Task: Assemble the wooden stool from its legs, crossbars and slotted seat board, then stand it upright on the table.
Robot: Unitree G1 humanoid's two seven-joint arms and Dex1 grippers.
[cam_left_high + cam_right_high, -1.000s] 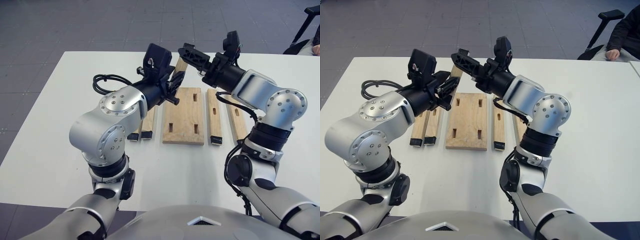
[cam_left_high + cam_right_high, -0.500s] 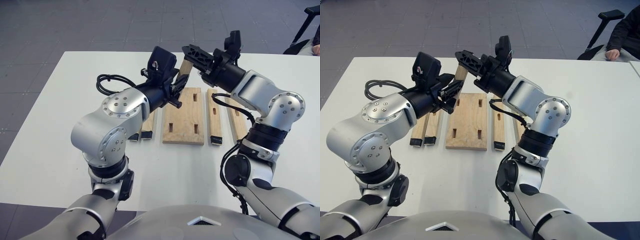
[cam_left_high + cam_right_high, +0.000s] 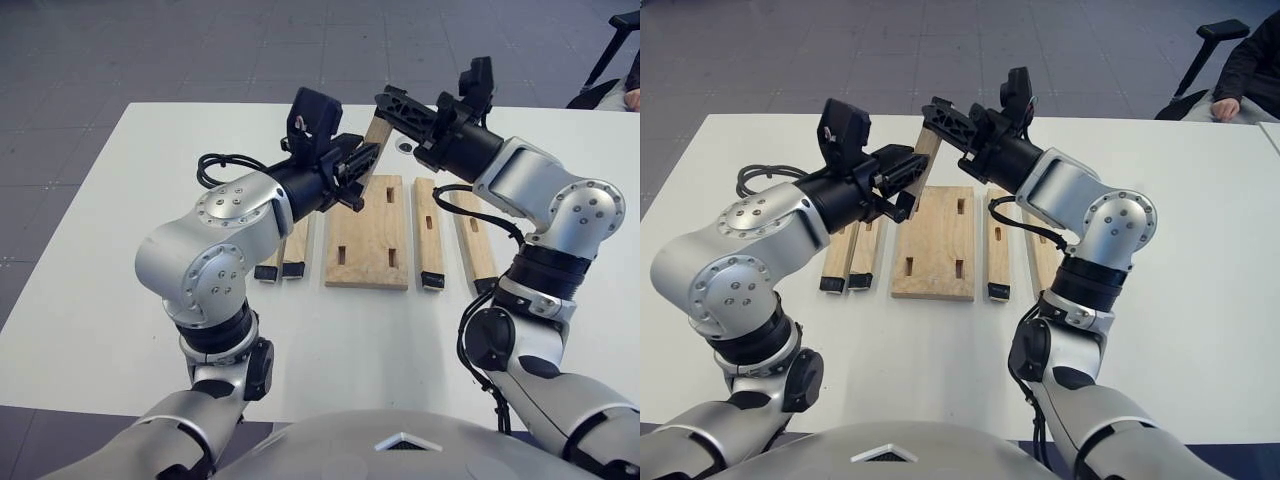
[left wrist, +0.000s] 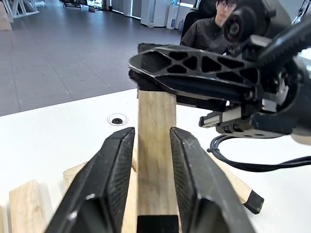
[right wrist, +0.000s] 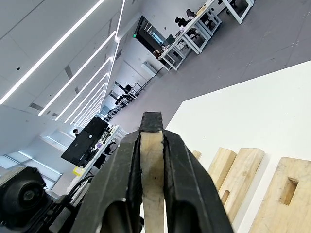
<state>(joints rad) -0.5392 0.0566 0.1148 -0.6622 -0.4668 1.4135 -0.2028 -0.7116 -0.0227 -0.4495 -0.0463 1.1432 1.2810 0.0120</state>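
A wooden leg hangs tilted above the far end of the slotted seat board, which lies flat on the white table. My left gripper is partly open around the leg's lower part; in the left wrist view its fingers flank the wood. My right gripper is shut on the leg's upper end, and in the right wrist view a black cap shows at the tip. Two legs lie left of the board. Two more pieces lie to its right.
A black cable loops above the table from my left arm. A round grommet hole sits in the tabletop beyond the board. Bare table spreads at the near side and far left.
Both grippers and the leg between them have shifted slightly to the right and a little upward. The pieces on the table have not moved.
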